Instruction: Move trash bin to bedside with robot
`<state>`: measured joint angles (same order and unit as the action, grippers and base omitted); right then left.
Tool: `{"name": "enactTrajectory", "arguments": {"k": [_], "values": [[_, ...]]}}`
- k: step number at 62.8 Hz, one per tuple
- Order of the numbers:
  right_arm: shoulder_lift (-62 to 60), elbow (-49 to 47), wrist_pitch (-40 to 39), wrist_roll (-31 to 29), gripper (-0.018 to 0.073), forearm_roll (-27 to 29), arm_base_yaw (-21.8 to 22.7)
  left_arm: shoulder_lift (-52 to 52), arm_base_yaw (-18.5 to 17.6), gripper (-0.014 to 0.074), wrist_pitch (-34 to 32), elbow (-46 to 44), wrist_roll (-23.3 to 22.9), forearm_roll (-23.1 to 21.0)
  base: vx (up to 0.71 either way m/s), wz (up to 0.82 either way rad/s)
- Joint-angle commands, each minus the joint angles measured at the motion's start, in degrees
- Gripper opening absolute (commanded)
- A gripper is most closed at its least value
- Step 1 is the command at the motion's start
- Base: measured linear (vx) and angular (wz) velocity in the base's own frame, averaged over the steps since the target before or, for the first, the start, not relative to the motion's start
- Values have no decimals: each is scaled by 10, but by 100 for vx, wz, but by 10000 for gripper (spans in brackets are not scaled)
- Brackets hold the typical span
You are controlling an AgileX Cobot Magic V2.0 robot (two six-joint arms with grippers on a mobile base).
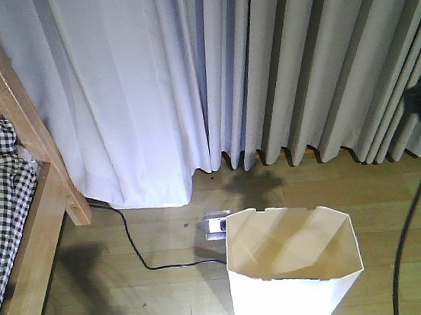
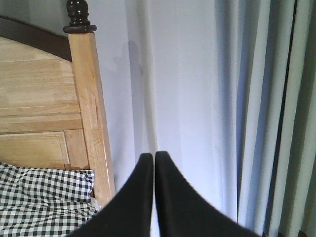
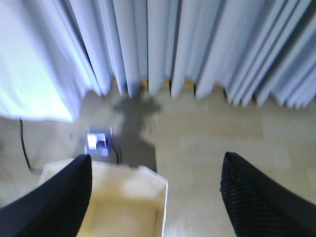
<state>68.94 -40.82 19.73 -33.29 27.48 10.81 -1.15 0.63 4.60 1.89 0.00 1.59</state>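
Near bed [image 1: 19, 227] | bin [image 1: 293, 270] upright on floor by curtain | left pincer [image 2: 154, 163] together, right pincer [image 3: 155, 187] apart to right of bin, ungripped | placement looks nearly done

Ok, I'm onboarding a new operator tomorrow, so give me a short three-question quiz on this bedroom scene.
1. True or false: the trash bin has rubbish in it.
2. Which end effector is open? A) left B) right
3. Fill in: the bed stands to the bin's ____ in the front view.

Key:
1. False; its cream interior looks empty.
2. B; the right end effector has its fingers spread wide to the right of the bin, while the left end effector is closed, empty, facing the curtain.
3. Left; bare floor lies between them.
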Motion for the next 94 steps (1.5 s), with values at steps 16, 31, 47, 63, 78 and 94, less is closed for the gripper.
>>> {"name": "enactTrajectory", "arguments": {"k": [16, 31, 47, 63, 78, 94], "values": [[-281, 101, -108, 3, 503, 26, 1, -4, -4, -6, -42, 7, -8, -5, 0, 0], [-412, 184, -124, 0, 347, 34, 1, -4, -4, -6, -42, 7, -8, -5, 0, 0], [-515, 199, -74, 1, -12, 32, 1, -4, -4, -6, -42, 7, -8, -5, 0, 0], [-521, 199, -75, 1, -8, 34, 1, -4, -4, -6, -42, 7, -8, -5, 0, 0], [-521, 199, -94, 1, -8, 33, 1, -4, -4, -6, -42, 7, -8, -5, 0, 0], [-590, 262, -106, 159, -8, -202, -22, -4, -4, -6, -42, 7, -8, -5, 0, 0]]}}
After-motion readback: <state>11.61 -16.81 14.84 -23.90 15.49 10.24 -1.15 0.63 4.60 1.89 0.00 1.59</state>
